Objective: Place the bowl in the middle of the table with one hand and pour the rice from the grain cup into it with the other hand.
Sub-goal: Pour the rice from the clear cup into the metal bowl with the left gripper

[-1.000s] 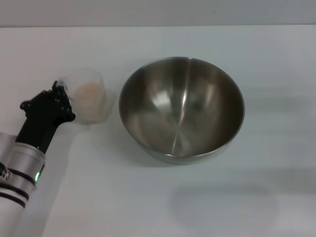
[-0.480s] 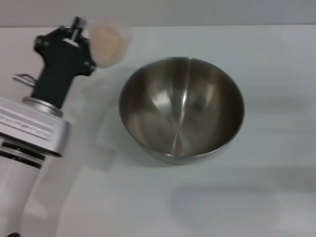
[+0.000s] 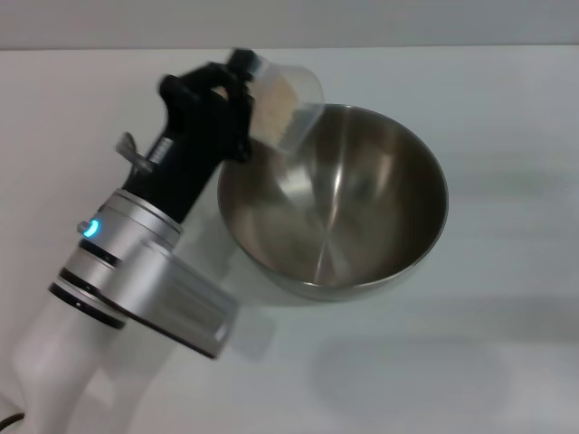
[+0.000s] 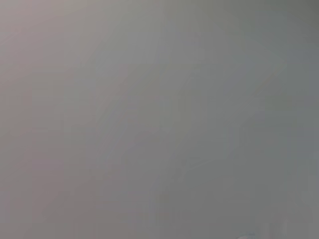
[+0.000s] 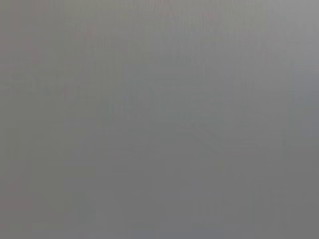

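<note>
The big steel bowl [image 3: 333, 199] stands on the white table [image 3: 507, 344] near its middle, and I see no grains inside it. My left gripper [image 3: 246, 104] is shut on the clear grain cup [image 3: 285, 104], which hangs tilted over the bowl's far left rim with its mouth toward the bowl. Pale rice [image 3: 273, 99] shows inside the cup. The right gripper is out of the head view. Both wrist views show only plain grey.
The left arm's silver and black forearm [image 3: 145, 262] crosses the table's left side, from the near left edge up to the bowl's rim. Bare white tabletop lies right of and in front of the bowl.
The left gripper lifted the grain cup off the table at the left, carried it up and rightward, and now tilts it over the bowl's rim. The bowl has not moved.
</note>
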Robot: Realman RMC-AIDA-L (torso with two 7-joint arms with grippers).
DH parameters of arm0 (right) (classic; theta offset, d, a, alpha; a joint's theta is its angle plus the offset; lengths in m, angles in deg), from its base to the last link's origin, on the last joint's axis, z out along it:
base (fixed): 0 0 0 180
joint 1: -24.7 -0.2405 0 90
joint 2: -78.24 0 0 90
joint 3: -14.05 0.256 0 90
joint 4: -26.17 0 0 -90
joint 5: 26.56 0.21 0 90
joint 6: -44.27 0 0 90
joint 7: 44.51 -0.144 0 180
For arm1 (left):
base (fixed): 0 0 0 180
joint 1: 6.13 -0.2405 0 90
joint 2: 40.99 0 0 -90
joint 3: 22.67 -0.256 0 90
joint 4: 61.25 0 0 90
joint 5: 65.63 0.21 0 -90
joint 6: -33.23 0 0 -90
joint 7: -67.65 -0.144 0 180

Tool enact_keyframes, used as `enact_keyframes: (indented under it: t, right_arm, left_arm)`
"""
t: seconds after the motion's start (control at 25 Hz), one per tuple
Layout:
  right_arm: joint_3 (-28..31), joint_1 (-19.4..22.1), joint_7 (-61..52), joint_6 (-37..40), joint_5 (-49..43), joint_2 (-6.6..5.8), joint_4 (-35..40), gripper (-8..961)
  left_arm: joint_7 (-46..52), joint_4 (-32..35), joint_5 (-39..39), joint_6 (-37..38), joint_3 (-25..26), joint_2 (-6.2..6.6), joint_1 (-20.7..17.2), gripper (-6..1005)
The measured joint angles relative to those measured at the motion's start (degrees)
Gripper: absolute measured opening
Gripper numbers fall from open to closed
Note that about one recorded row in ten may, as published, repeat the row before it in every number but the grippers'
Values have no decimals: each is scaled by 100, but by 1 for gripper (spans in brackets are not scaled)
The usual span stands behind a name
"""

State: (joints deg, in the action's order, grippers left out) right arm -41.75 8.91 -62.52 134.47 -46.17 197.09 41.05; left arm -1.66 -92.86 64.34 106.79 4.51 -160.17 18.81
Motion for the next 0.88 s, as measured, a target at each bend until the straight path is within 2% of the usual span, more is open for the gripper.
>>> enact_keyframes:
  t: [0.04,0.08,0.24,0.28,0.4,0.44,0.88]
  right_arm:
    - [-1,-7,0,0,0,-1,4,403]
    - [-1,-11,0,9,0,-2,18,404]
    - [-1,-17,0,34,0,-2,29,404]
    - [-1,-19,0,37,0,-2,31,404]
    - [-1,-23,0,47,0,-2,38,403]
    - [-1,-23,-1,49,0,-2,40,403]
    - [-1,-20,-1,60,-16,-2,42,404]
  left_arm:
    - [-247,-14,32,-14,-53,0,-2,26]
    - [-917,-64,86,-79,-219,-1,-9,26]
    - [-1504,-102,99,-179,-351,-1,-8,26]
    - [-2078,-113,98,-308,-461,0,11,26]
    - [-2264,-116,99,-359,-490,0,18,27]
    - [-2669,-122,100,-425,-547,0,23,27]
    - [-4184,-120,111,-411,-711,0,18,27]
